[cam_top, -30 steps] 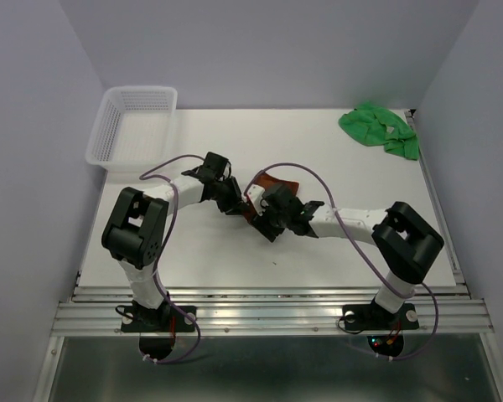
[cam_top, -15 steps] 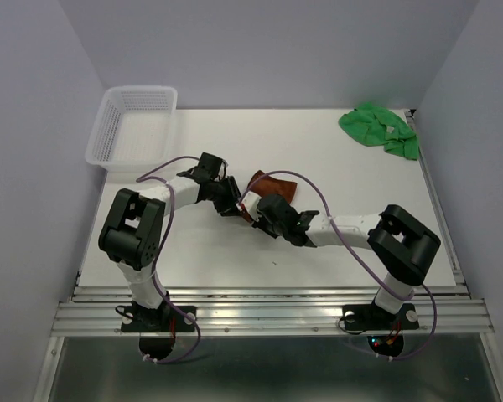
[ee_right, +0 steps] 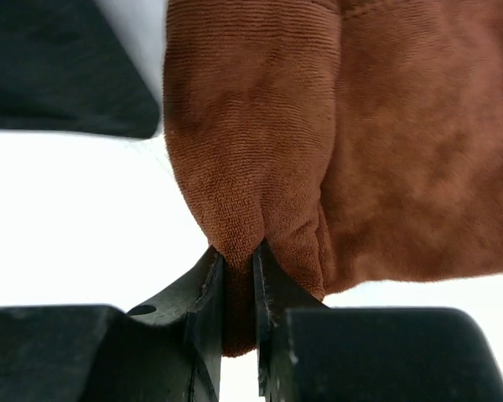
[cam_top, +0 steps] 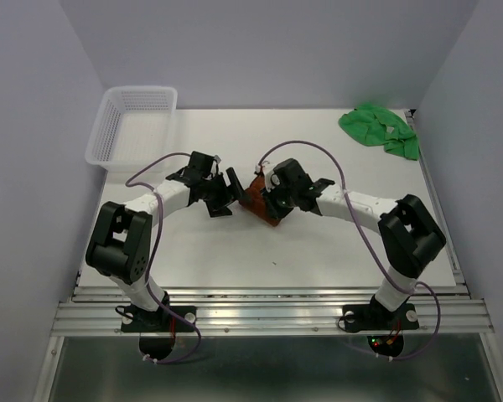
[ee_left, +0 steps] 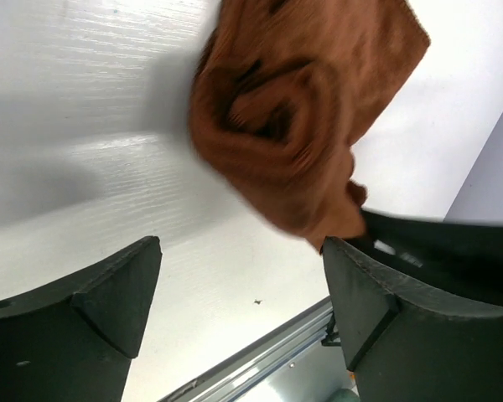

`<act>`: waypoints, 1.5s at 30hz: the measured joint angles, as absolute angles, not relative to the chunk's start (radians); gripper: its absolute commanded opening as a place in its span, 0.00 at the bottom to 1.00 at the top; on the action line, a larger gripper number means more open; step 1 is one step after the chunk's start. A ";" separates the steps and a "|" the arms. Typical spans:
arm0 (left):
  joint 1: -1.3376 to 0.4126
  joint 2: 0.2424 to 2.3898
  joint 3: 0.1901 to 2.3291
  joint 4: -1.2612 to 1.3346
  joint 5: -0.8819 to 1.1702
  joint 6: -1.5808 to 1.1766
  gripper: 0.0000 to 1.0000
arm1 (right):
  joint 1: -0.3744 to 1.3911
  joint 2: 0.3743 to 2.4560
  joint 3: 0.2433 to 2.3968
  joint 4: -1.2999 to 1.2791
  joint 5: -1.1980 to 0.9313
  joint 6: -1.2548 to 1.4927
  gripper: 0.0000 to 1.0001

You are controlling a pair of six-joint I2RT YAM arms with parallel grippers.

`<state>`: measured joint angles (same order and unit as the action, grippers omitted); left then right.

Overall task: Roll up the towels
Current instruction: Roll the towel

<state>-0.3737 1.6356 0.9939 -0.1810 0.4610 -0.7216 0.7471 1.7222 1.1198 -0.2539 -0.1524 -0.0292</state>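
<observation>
A brown towel (cam_top: 256,199), partly rolled, lies mid-table between my two grippers. In the left wrist view its coiled end (ee_left: 289,134) faces the camera, apart from my left gripper (ee_left: 243,289), which stands wide open with nothing between its fingers. In the top view the left gripper (cam_top: 227,191) sits just left of the towel. My right gripper (ee_right: 237,285) is shut on a fold at the brown towel's (ee_right: 335,142) edge; seen from above, the right gripper (cam_top: 269,203) is at the towel's right side. A crumpled green towel (cam_top: 377,127) lies at the far right corner.
A white plastic basket (cam_top: 134,126) stands at the far left corner. Purple cables loop over both arms. The metal rail (cam_top: 268,310) runs along the table's near edge, and walls close in on three sides.
The left gripper opened, let go of the brown towel and drew back left. The right gripper shut on the towel's edge and swung farther from the near edge.
</observation>
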 measured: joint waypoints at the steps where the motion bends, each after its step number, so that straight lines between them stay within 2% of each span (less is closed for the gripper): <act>1: -0.371 1.633 0.989 -0.180 0.461 -0.722 0.92 | 0.710 1.728 1.131 -0.258 -0.199 -0.009 0.01; 4: -0.368 1.625 0.981 -0.176 0.461 -0.722 0.97 | 0.623 1.760 1.163 -0.265 -0.349 0.055 0.01; 15: -0.364 1.619 0.982 -0.138 0.482 -0.690 0.99 | 0.419 1.954 1.267 -0.282 -0.834 0.245 0.01; 25: -0.364 1.721 1.054 -0.070 0.513 -0.688 0.99 | 0.378 2.053 1.299 -0.281 -1.005 0.378 0.01; 34: -0.365 1.824 1.120 -0.031 0.531 -0.689 0.97 | 0.353 2.094 1.304 -0.280 -1.057 0.433 0.01; 37: -0.365 1.852 1.128 -0.030 0.535 -0.687 0.90 | 0.346 2.105 1.308 -0.280 -1.066 0.446 0.01; 38: -0.366 1.860 1.130 -0.029 0.535 -0.687 0.84 | 0.343 2.107 1.308 -0.280 -1.068 0.448 0.01; 40: -0.368 1.877 1.136 -0.028 0.535 -0.683 0.82 | 0.338 2.113 1.311 -0.280 -1.073 0.452 0.01; 41: -0.369 1.885 1.141 -0.028 0.535 -0.683 0.76 | 0.335 2.118 1.314 -0.281 -1.076 0.454 0.01; 43: -0.373 1.899 1.150 -0.026 0.535 -0.681 0.73 | 0.332 2.129 1.317 -0.281 -1.083 0.460 0.04; 44: -0.374 1.903 1.155 -0.027 0.534 -0.680 0.64 | 0.332 2.134 1.319 -0.281 -1.085 0.461 0.05; 45: -0.379 1.913 1.166 -0.027 0.533 -0.680 0.60 | 0.331 2.139 1.320 -0.281 -1.089 0.464 0.06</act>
<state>-0.3786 1.9133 1.1656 -0.0269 0.5331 -0.6796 0.3305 2.1387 1.3197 -0.2806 -1.0885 0.4637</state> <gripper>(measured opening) 0.732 0.190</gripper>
